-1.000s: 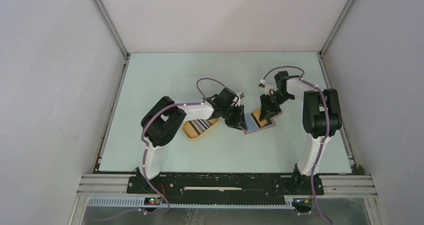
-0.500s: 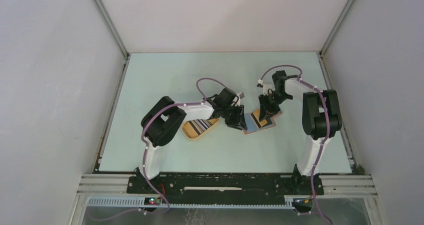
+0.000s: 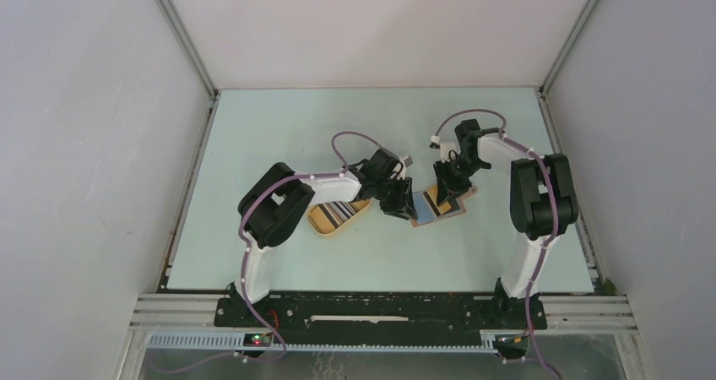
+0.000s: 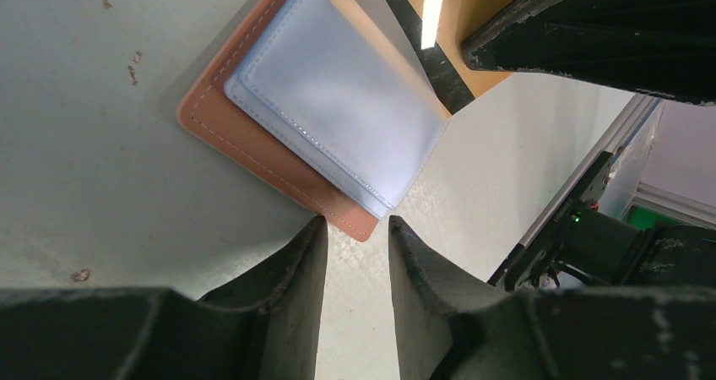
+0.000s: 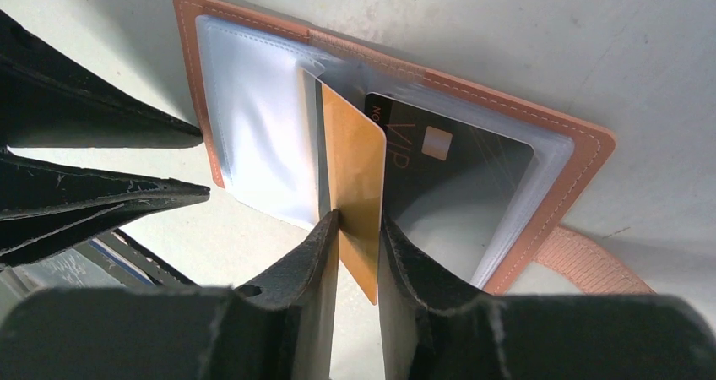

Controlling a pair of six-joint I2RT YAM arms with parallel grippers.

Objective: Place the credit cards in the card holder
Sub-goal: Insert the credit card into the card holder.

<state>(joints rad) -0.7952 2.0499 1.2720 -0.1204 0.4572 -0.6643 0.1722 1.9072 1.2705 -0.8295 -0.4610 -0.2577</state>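
While the card holder (image 5: 515, 110) lies opened flat a little right of the table's (image 3: 279, 143) middle, well clear of every edge, the right gripper (image 5: 359, 224) pinches a gold card (image 5: 350, 169) by its near short end. The card stands on edge, tilted over the fold, its far end at the mouth of a clear sleeve. A black card (image 5: 456, 156) already sits in the sleeve beside it.

The left gripper (image 4: 357, 245) has its jaws a narrow gap apart with the holder's near corner between their tips. The remaining credit cards (image 3: 342, 211) rest as a striped stack in the yellow tray (image 3: 325, 225), just left of the holder.

The cards look light, thin, stiff and slick, so they probably slide readily between the pads and would bow if pushed crooked. A grip on the short end, as here, keeps the long edges free to enter a sleeve.

The holder seems soft and light. Its plastic sleeves are floppy and likely to buckle or skate across the table, so pressing down on a leather corner or edge should steady it best.
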